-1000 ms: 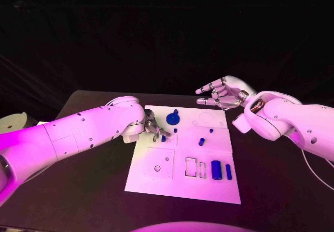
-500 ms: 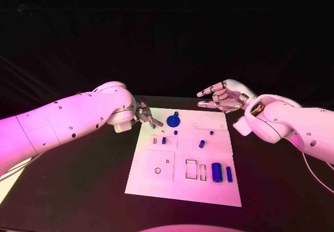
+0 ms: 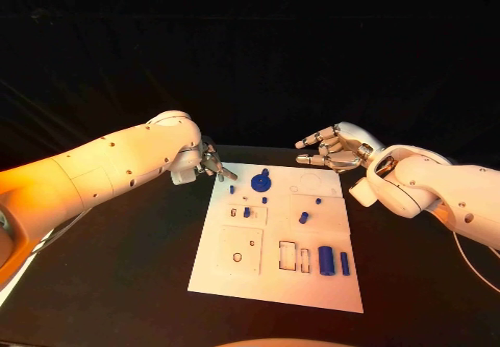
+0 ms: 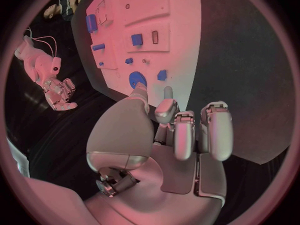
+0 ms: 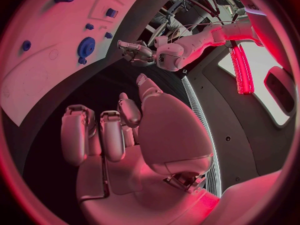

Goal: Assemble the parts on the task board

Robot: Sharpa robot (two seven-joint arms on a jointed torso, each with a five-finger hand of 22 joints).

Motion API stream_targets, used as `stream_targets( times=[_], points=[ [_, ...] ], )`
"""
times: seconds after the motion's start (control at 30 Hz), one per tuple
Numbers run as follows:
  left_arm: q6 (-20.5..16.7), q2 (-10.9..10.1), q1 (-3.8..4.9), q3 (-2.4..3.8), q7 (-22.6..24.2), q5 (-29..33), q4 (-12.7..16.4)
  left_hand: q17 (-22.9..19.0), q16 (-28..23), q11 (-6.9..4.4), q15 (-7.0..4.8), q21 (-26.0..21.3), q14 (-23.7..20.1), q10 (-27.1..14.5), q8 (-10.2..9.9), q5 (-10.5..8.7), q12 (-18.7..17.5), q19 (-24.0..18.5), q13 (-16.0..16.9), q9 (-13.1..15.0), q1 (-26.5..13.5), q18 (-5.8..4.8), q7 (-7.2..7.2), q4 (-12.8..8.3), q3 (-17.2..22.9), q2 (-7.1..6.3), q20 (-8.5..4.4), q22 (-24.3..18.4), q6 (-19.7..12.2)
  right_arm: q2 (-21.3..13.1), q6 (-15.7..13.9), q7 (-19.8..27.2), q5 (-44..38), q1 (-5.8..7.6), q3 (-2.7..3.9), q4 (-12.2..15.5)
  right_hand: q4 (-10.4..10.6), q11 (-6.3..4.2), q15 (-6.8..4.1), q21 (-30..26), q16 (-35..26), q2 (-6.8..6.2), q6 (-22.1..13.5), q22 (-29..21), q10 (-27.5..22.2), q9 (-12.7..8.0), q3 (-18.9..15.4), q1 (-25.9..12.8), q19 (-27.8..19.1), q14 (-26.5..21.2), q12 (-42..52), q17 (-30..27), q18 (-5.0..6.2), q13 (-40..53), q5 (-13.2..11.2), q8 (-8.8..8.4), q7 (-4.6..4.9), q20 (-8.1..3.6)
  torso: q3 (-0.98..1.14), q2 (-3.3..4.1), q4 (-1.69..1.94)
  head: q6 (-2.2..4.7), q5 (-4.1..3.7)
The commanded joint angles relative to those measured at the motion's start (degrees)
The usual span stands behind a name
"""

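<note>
The white rectangular task board [image 3: 281, 238] lay mid-counter, small blue parts [image 3: 325, 258] on it. The silver left hand [image 3: 212, 167] hovered off its far left corner, empty, fingers curled (clearest from the left wrist). The silver right hand [image 3: 332, 150] was slightly curled, empty.

No text, label, brand, number or sign can be read in any of the views. The task board [image 3: 313, 282] carries only outlines and blue parts, without any readable writing.
</note>
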Motion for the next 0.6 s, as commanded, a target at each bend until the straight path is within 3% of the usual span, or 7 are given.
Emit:
stream_targets(
  times=[0.03, 0.27, 0.6],
  points=[
    [3.19, 1.2, -0.11, -0.22, 2.46, -1.42, -1.88, 15.09, 0.18, -0.18, 0.23, 0.42, 6.13, 0.49, 0.24, 0.14, 0.33, 1.17, 0.17, -0.29, -1.01, 0.14, -0.13, -0.03, -0.66, 0.0, 0.45, 5.44, 0.74, 0.14, 0.4, 0.15, -0.39, -0.08, 0.0, -0.03, -0.08, 0.02, -0.07, -0.26, -0.23, 0.37, 0.19, -0.04, -0.19, 0.07, -0.36, -0.19, -0.32, 3.98, -0.22, 6.13, 0.58, -0.02, 0.36, 0.14, 0.03, -0.03, -0.07, 0.11, -0.02, 0.04, -0.01],
    [2.64, 4.01, -1.04, -0.78, 4.42, -1.92, -5.81, 15.09, 0.18, -0.71, -0.19, 0.99, 6.13, 1.11, 1.14, 0.13, 1.23, 1.6, 0.93, -0.7, -3.51, -0.05, -0.75, -0.02, -2.92, 0.61, 0.11, 6.32, 2.41, 0.42, 0.43, 0.25, -0.44, -0.15, 0.0, -0.11, -0.08, 0.02, -0.07, -0.26, -0.23, 0.37, 0.19, -0.04, -0.19, 0.07, -0.36, -0.19, -0.32, 3.98, -0.22, 6.13, 0.58, -0.02, 0.36, 0.14, 0.03, -0.03, -0.13, 0.2, -0.11, 0.03, 0.06],
    [2.69, 5.44, -1.64, -0.9, 4.83, -1.42, -7.69, 15.09, 0.18, -1.48, -0.83, 1.76, 6.13, 2.03, 3.04, 0.14, 2.46, 2.18, 2.07, 0.01, -3.04, -0.33, -1.63, -0.39, -4.48, 2.05, -0.48, 7.5, 4.02, 0.65, 0.51, 0.3, -0.45, -0.23, 0.0, -0.29, -0.08, 0.02, -0.07, -0.26, -0.23, 0.37, 0.19, -0.04, -0.19, 0.07, -0.36, -0.19, -0.32, 3.98, -0.22, 6.13, 0.58, -0.02, 0.36, 0.14, 0.03, -0.03, -0.03, 0.12, -0.05, -0.03, 0.0]
  ],
)
